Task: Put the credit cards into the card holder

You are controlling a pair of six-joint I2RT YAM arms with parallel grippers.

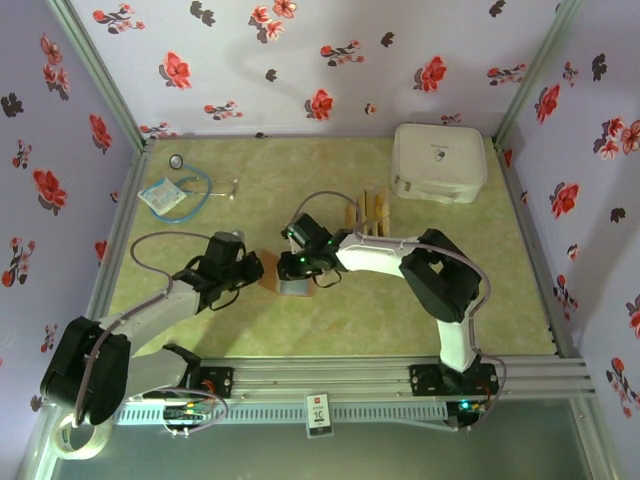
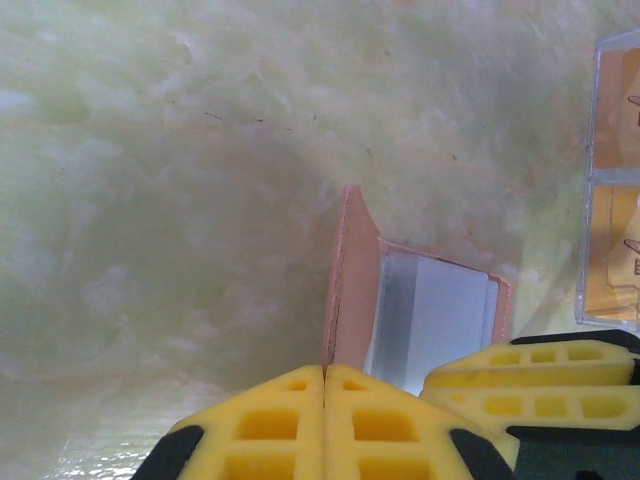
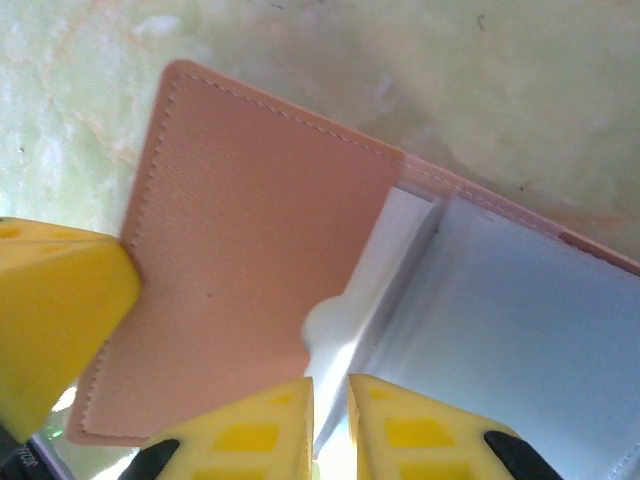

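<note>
From above, both arms reach in to the middle of the green marbled table (image 1: 300, 170) and meet over the card holder (image 1: 283, 280), which lies open just in front of them. The left gripper (image 1: 248, 268) is at its left edge and the right gripper (image 1: 300, 265) over its middle. The credit cards (image 1: 372, 210) stand in a short row just behind the right arm, near the card holder but apart from it. A white zippered case (image 1: 440, 162) sits in the far right corner and a stethoscope (image 1: 185, 195) at the far left. On the left wrist camera, the left gripper (image 2: 325, 400) has its yellow fingers pressed together on the edge of the card holder (image 2: 345, 290), whose flap stands upright with the pale inner sleeve beside it. The other arm's yellow fingers (image 2: 530, 375) rest against that sleeve, and the credit cards (image 2: 618, 190) show orange through clear plastic at the right edge. On the right wrist camera, the right gripper (image 3: 330, 420) is all but closed, and the clear inner sleeve of the card holder (image 3: 260, 260) seems to be pinched in the narrow slit. The left arm's finger (image 3: 50, 310) touches the flap's stitched edge.
</note>
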